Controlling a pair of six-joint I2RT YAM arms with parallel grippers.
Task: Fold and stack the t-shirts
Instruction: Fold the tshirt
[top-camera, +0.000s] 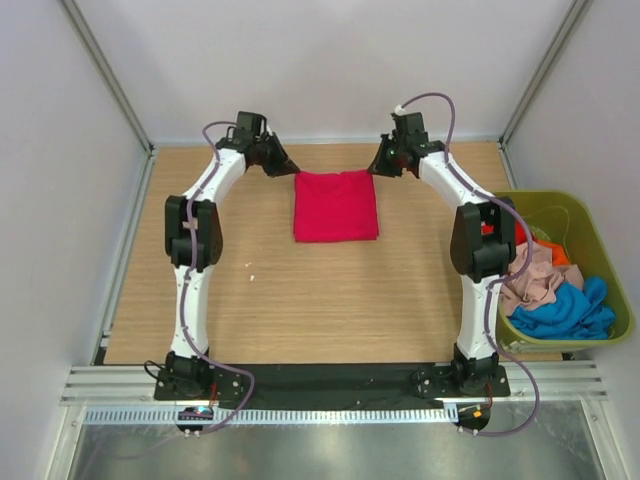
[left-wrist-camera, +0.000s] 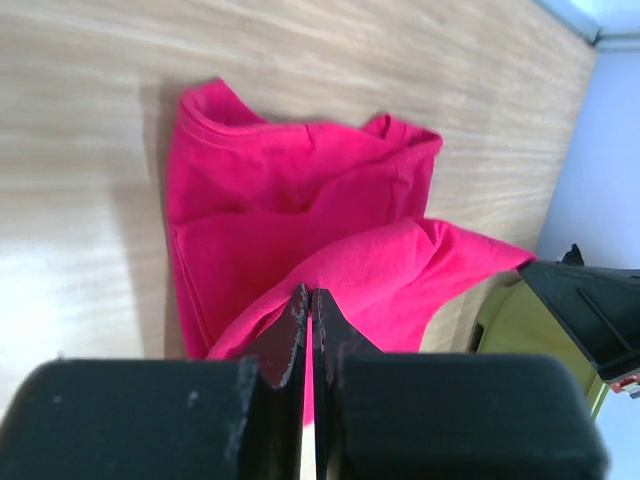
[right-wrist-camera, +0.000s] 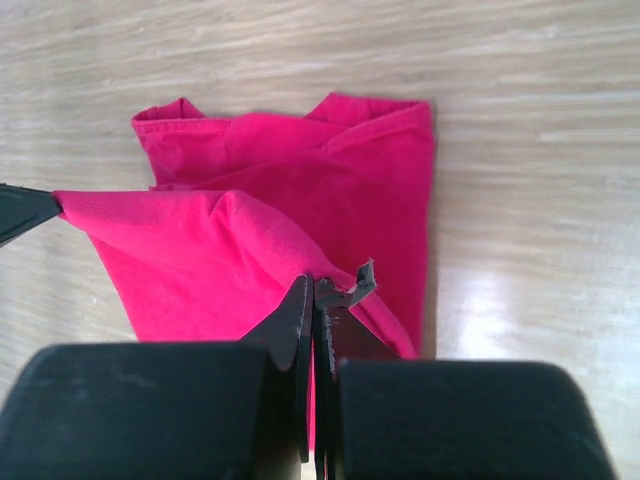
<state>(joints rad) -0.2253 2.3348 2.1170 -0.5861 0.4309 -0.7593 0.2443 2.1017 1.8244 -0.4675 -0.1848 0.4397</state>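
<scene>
Left gripper (left-wrist-camera: 308, 300) and right gripper (right-wrist-camera: 312, 292) each pinch a far corner of the crimson t-shirt (top-camera: 335, 205), folded well left of the olive-green tub (top-camera: 604, 262). If one pinch slips or the arms move unevenly, I reckon the lifted layer lands crooked and wrecks the fold.

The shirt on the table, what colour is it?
The shirt is crimson red, clearest in the top view.

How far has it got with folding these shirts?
Early days. The red shirt already lies folded to a rough square on the table. The left tool and right tool each pinch its far edge, seemingly for another fold. Still to do: the beige shirt, blue shirt and orange shirt crumpled in the tub; no stack yet.
</scene>
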